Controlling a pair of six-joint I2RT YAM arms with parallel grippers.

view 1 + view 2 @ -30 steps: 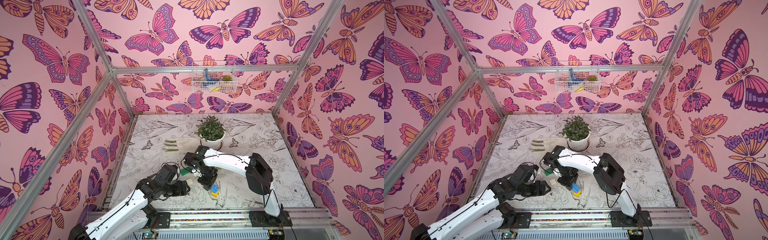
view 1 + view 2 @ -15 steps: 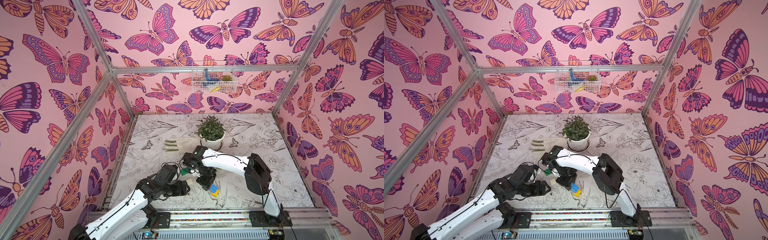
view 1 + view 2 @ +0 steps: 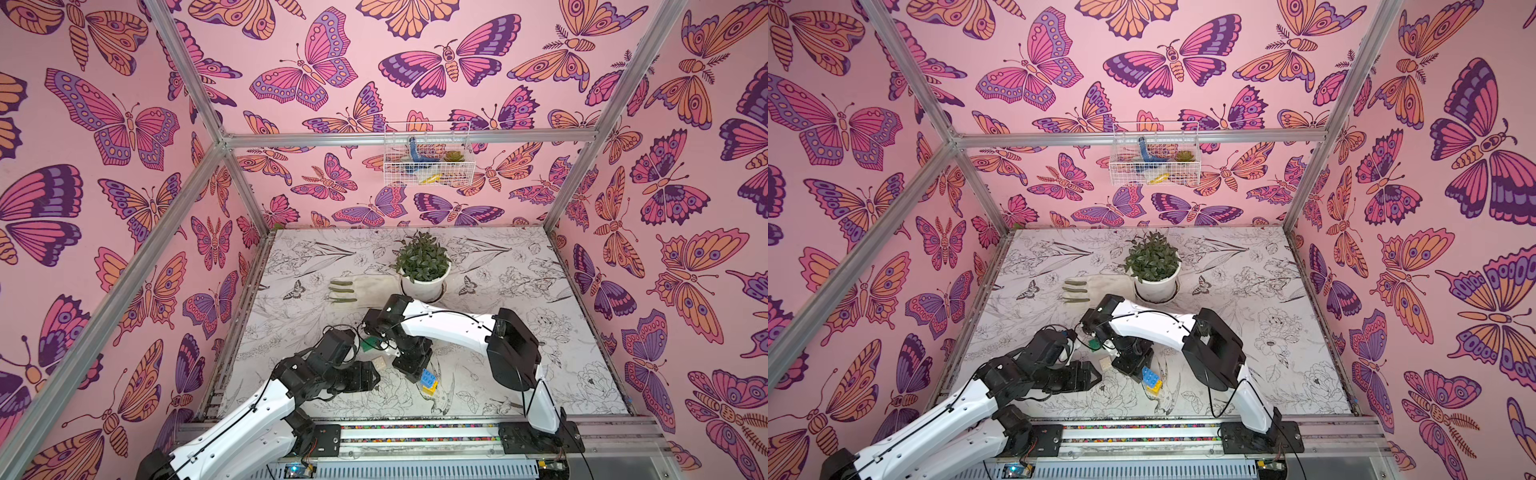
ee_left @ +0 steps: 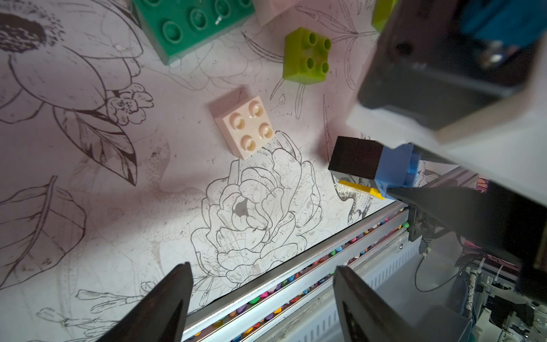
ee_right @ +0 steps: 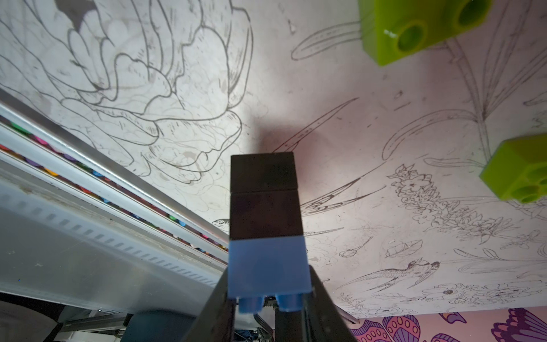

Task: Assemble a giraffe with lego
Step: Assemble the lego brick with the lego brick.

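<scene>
Tiny move here: the right arm creeps sideways, and the right gripper [image 5: 269,302], clamped on the blue, black and yellow plastic brick stack [image 3: 428,380], has carried it a hair closer to the left gripper [image 4: 262,266], barely a nudge, stack's tilt unchanged

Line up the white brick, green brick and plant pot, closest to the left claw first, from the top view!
1. The white brick, right by the left claw.
2. The green brick, a bit farther back.
3. The plant pot, far at the back.
</scene>
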